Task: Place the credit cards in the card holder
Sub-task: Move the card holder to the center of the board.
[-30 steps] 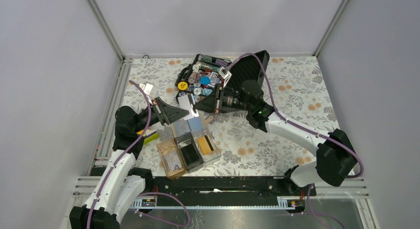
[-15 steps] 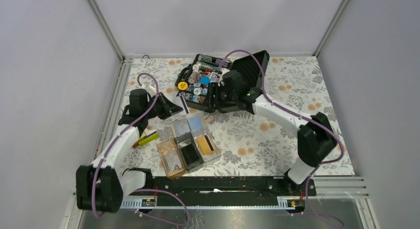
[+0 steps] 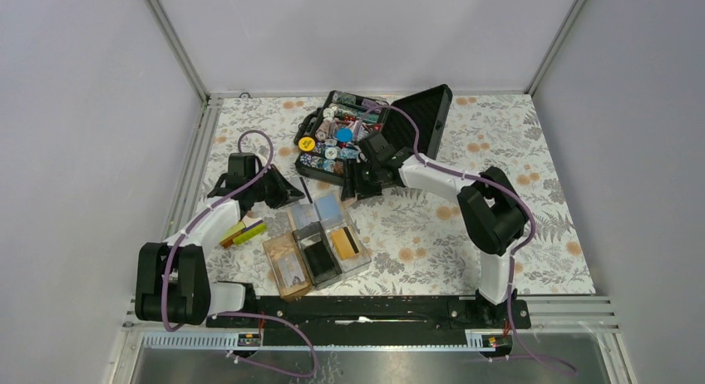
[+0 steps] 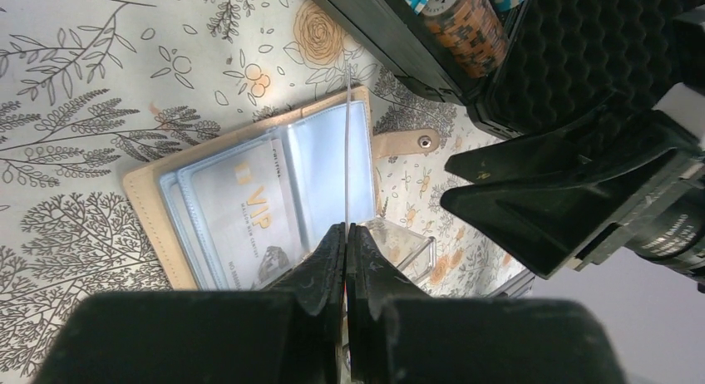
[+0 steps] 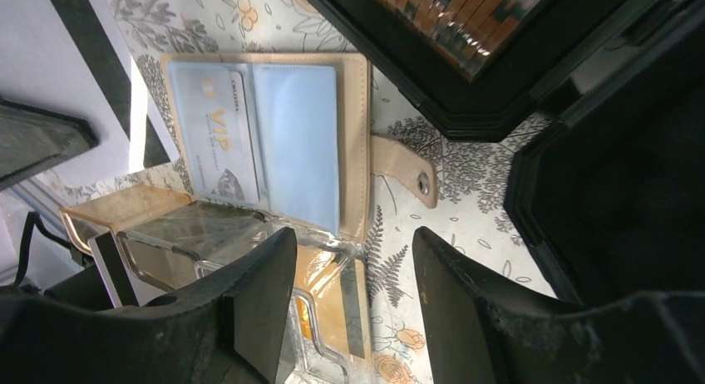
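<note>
A floral tablecloth (image 3: 515, 151) covers the table between plain grey walls. The left gripper (image 4: 345, 230) has its fingers pressed together on a thin card (image 4: 347, 151), seen edge-on and jutting past their tips. The right gripper (image 5: 353, 238) has its fingers apart and holds nothing. A clear plastic tray lies just past the right gripper's tips, with a gold credit card (image 3: 349, 243) in one end compartment.

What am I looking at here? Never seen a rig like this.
Two robot arms are bolted at the table's near edge, each with a two-finger gripper. One picture looks down from above; the other two come from cameras on the wrists. On the floral table are a clear plastic tray with a gold card in one compartment, an open tan card holder and a black case of poker chips. The left gripper is shut on a thin card, seen edge-on. The right gripper is open and empty, near the card holder.
</note>
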Robot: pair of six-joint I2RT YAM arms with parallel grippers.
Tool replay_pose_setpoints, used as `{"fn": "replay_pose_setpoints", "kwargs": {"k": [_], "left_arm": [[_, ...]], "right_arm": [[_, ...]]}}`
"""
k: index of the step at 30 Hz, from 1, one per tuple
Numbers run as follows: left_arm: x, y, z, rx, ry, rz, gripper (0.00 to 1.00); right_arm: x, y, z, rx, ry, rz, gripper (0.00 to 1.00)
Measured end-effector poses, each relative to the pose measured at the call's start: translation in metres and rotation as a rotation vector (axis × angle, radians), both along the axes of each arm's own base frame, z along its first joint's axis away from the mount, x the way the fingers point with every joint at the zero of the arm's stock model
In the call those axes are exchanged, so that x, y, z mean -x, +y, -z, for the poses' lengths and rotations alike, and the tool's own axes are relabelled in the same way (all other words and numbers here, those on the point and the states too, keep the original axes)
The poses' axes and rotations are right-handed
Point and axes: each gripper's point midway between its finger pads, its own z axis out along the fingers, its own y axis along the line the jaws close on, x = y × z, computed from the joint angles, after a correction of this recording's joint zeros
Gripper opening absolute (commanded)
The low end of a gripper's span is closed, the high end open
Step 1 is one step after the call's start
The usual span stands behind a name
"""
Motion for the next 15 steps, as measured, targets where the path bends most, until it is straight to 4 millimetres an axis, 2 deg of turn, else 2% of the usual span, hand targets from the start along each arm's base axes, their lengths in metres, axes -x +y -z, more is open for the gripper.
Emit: {"fn": "replay_pose_setpoints", "kwargs": {"k": [6, 15], "left_arm": [[-0.001, 0.003, 0.004, -0.009, 0.01, -0.013, 0.0], [0.0, 0.005, 0.008, -0.013, 0.02, -0.018, 0.0]], "right_arm": [[0.012, 0.014, 0.018, -0.036, 0.074, -0.038, 0.56], [0.019, 0.027, 0.031, -0.066, 0.106, -0.059, 0.52]]}}
